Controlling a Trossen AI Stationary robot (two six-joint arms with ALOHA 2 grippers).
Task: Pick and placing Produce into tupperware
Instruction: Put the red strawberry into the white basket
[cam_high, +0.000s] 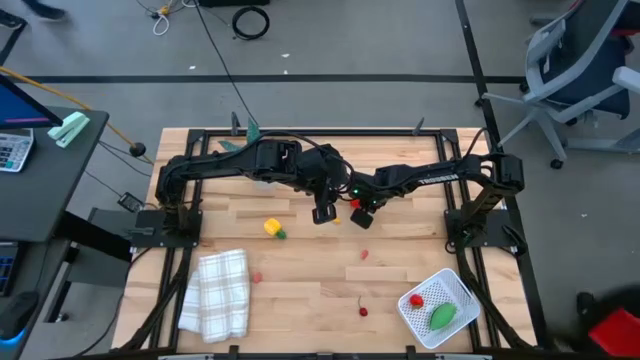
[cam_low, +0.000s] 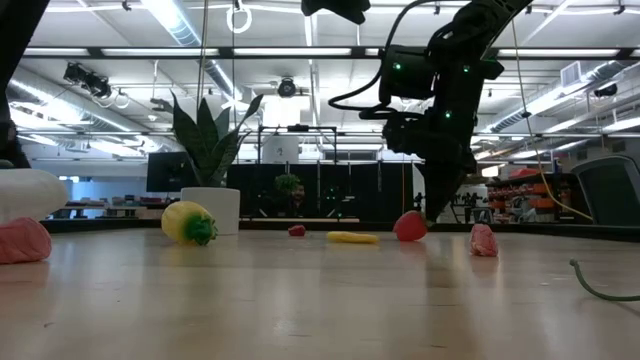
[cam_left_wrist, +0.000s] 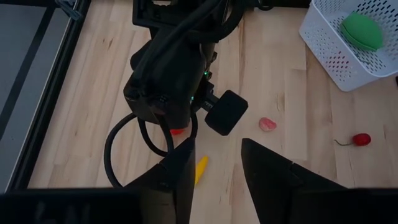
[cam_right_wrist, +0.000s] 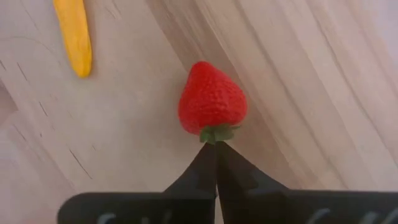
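A red strawberry (cam_right_wrist: 211, 102) lies on the wooden table near its middle, and also shows in the high view (cam_high: 354, 204). My right gripper (cam_right_wrist: 216, 146) is shut and points down, its tips right at the strawberry's green leaf end. In the high view my right gripper (cam_high: 362, 217) is beside my left gripper (cam_high: 322, 213). My left gripper (cam_left_wrist: 214, 158) is open and empty above a long yellow piece (cam_left_wrist: 201, 169). The white tupperware (cam_high: 456, 283) at the near right holds a green piece (cam_high: 442, 317) and a red one (cam_high: 416, 299). My right gripper's shut fingertips stand at the strawberry's green leaves (cam_right_wrist: 217, 133), coming from above. I cannot tell whether they touch them. The strawberry lies on the table.
A yellow pineapple (cam_high: 272, 228) lies left of my grippers. Small red pieces lie at mid-table (cam_high: 364, 254), beside the cloth (cam_high: 257, 277) and near the front edge (cam_high: 362, 311). A white checked cloth (cam_high: 215, 293) lies at the near left. A potted plant (cam_low: 212, 205) stands at the back.
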